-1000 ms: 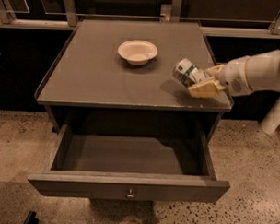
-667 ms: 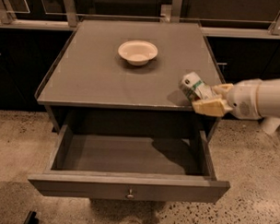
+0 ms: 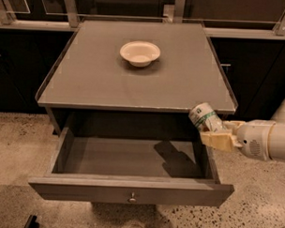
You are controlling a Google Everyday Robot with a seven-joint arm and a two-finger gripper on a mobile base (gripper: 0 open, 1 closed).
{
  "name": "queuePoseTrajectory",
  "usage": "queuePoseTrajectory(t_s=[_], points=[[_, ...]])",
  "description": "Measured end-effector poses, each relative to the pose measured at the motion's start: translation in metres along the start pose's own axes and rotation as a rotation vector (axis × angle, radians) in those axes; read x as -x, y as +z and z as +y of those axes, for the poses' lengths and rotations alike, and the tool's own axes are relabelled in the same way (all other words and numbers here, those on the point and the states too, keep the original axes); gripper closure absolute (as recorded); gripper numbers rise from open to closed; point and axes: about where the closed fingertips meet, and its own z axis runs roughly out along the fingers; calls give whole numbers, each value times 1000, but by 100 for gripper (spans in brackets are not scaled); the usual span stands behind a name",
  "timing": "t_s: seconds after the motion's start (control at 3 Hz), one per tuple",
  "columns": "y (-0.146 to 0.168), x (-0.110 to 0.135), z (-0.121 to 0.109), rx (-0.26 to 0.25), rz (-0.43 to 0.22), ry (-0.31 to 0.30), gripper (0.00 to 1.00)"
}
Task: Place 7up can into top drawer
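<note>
Well, the end effector (image 3: 216, 131) pinches the 7up can (image 3: 204, 116) at 3 o'clock of the open top drawer (image 3: 130, 191); a bowl (image 3: 140, 53) sits at 12 o'clock on the grey tabletop (image 3: 134, 90).

Office-like room — terrazzo floor (image 3: 19, 144), dark cabinets (image 3: 256, 77), gripper fingers (image 3: 217, 140) beside drawer (image 3: 83, 191)

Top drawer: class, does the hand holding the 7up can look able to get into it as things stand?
Probably yes: the top drawer is pulled out; the hand, shut on the 7up can, hangs at its side wall, nothing visible between.
</note>
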Motion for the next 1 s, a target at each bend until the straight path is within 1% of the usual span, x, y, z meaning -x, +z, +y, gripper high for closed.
queuePoseTrajectory(t_s=[0.33,0.67,1.0], points=[[15,-36,0,22,-12,113,100],[16,-36,0,23,-12,114,100],[40,-60,-5,65,13,184,100]])
